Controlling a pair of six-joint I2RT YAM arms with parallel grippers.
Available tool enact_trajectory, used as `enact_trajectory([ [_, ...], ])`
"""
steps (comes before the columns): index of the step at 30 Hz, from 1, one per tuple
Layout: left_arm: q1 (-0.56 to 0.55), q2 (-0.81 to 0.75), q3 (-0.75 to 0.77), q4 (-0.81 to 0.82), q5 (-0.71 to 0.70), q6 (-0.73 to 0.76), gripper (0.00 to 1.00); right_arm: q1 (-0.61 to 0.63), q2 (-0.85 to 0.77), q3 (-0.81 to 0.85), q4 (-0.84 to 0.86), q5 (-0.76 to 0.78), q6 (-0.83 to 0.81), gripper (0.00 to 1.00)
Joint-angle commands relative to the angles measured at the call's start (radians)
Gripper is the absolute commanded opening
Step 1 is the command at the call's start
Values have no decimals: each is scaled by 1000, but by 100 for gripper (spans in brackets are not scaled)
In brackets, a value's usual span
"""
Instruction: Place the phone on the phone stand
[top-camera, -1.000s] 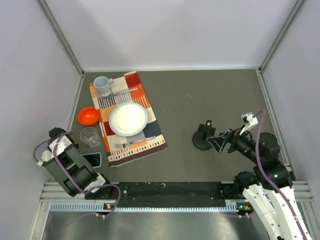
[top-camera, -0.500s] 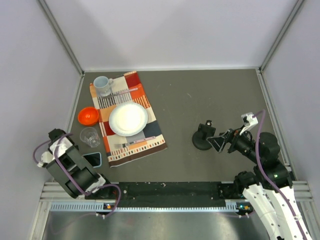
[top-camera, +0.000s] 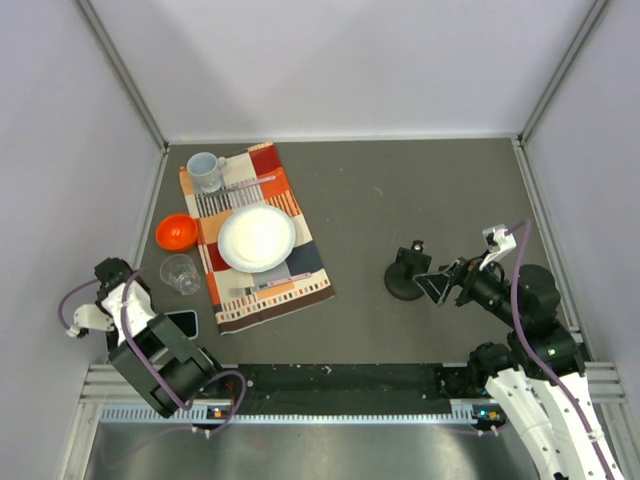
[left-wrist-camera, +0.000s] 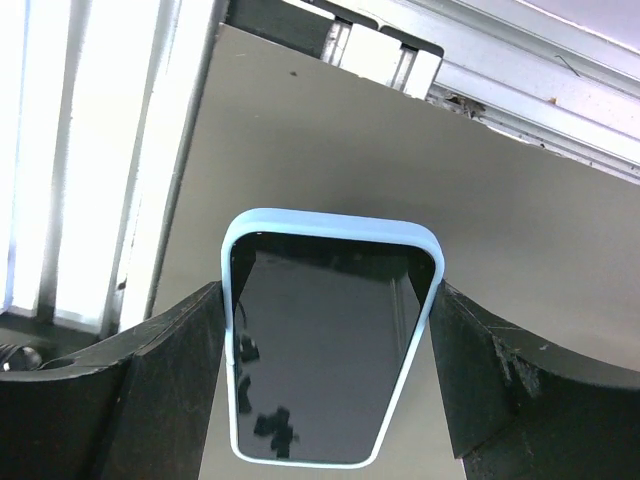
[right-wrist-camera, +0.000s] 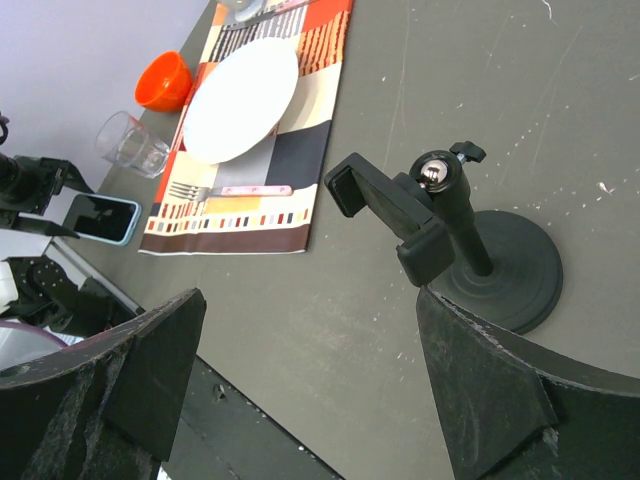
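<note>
The phone (top-camera: 186, 322), black screen with a light blue edge, is held in my left gripper at the near left, partly under my left arm. In the left wrist view the phone (left-wrist-camera: 325, 350) lies between the fingers of my left gripper (left-wrist-camera: 328, 292), which is closed on its long sides. The phone also shows in the right wrist view (right-wrist-camera: 100, 217). The black phone stand (top-camera: 407, 274) stands at the right with its clip empty; it also shows in the right wrist view (right-wrist-camera: 470, 250). My right gripper (top-camera: 441, 283) is open and empty just right of the stand.
A striped placemat (top-camera: 262, 285) holds a white plate (top-camera: 257, 238), a mug (top-camera: 205, 171) and cutlery. An orange bowl (top-camera: 175, 232) and a clear glass (top-camera: 180, 273) stand left of it, close to the phone. Walls enclose the table.
My left arm has swung toward the near edge and now covers more of the phone. The phone has moved slightly with it; the stand and the right arm have not moved.
</note>
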Motion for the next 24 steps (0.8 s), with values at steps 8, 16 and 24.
enact_trajectory([
  [8, 9, -84, 67, -140, -115, -57, 0, 9, -6, 10, 49, -4, -12, 88],
  [16, 10, -136, 76, -148, -92, -42, 0, 7, -2, 9, 53, -7, -11, 88],
  [24, 9, -149, 92, -164, -85, -16, 0, 9, 3, 9, 53, -4, -11, 88],
])
